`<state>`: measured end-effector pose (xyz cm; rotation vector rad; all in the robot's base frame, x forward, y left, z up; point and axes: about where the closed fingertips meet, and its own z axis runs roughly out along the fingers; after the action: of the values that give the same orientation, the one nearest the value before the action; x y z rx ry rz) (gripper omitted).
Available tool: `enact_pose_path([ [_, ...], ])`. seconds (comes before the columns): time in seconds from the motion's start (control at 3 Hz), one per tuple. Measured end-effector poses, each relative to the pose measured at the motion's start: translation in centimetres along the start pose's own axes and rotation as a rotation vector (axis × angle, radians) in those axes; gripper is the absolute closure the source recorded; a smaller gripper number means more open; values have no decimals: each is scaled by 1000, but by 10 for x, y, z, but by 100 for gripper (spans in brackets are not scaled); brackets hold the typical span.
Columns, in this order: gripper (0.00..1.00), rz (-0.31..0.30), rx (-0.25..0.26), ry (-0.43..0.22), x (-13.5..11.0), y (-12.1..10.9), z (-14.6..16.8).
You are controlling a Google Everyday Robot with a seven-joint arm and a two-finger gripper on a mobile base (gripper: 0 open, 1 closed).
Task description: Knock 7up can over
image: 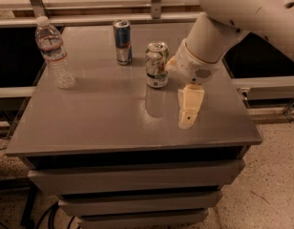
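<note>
Nearest, 3 stacked drawer fronts (137, 180) under a grey tabletop (113, 128). Over the front right part of that tabletop, the gripper (190, 105) — cream, pointing down, hung from a white arm (218, 27) reaching in from the upper right, with a pale reflection on the surface below. Jaws spread wide. Just behind and to the left, close beside the round white wrist, the 7up can (157, 65): upright near the tabletop's middle, silver top up, green lettering to the front; touching the wrist or narrowly apart, impossible to say. Level with it at the far left edge, a clear plastic water bottle (54, 54), upright, capped. Farther back, a slimmer blue-and-silver can (122, 42), upright. Beyond the back edge, a metal rail (137, 18) with 2 posts.
</note>
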<state>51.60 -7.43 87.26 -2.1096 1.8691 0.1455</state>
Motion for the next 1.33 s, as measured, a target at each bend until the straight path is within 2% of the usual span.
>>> enact_pose_path([
  [0.67, 0, 27, 13, 28, 16, -17, 0],
  [1.33, 0, 20, 38, 51, 15, -38, -8],
])
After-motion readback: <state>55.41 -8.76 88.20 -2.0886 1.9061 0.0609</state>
